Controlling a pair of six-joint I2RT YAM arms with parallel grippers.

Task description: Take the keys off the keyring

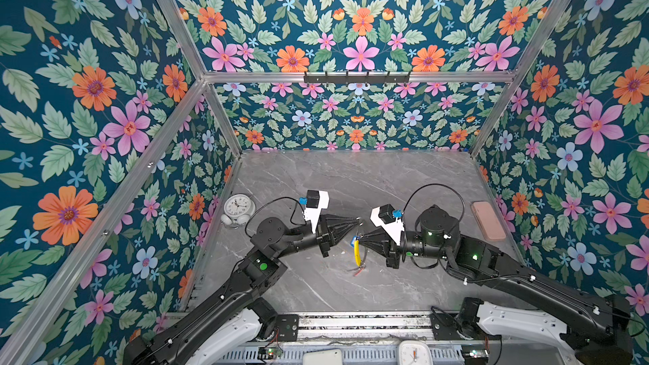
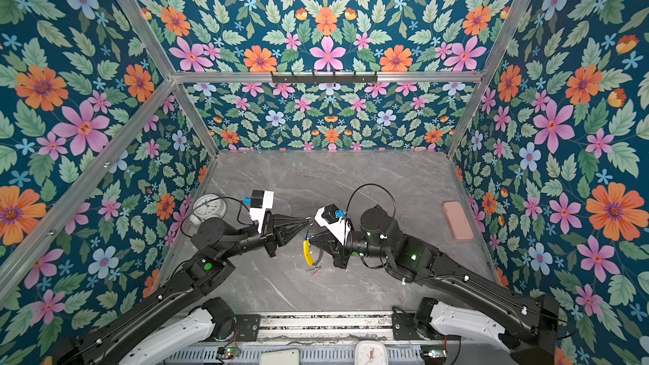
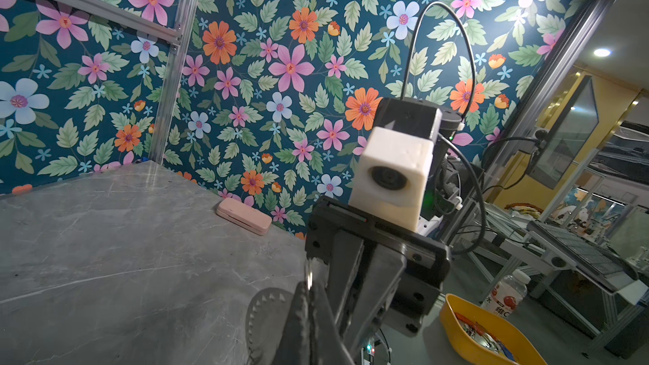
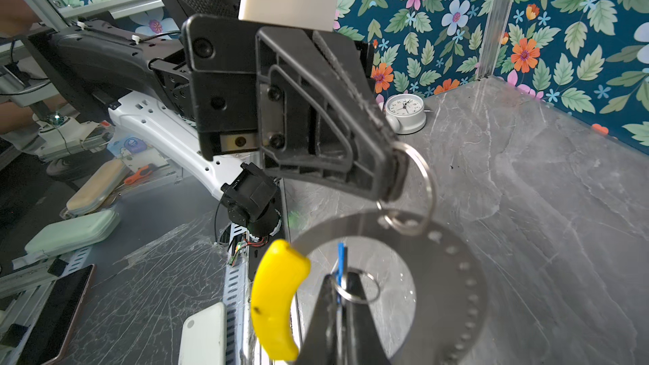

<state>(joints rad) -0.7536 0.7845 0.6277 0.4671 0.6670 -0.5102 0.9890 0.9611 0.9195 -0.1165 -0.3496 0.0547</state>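
Here, one keyring [image 4: 442, 293], two split rings [image 4: 431, 187], one blue-tagged key [image 4: 340, 258], one clock [image 4: 405, 110].

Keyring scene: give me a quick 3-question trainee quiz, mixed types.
1. True or false: the keyring lies flat on the table.
2. What does the left end effector grip? A) clock B) split ring C) pink case
3. Fill in: the keyring's sleeve is ____.
Key: 1 false; 2 B; 3 yellow.
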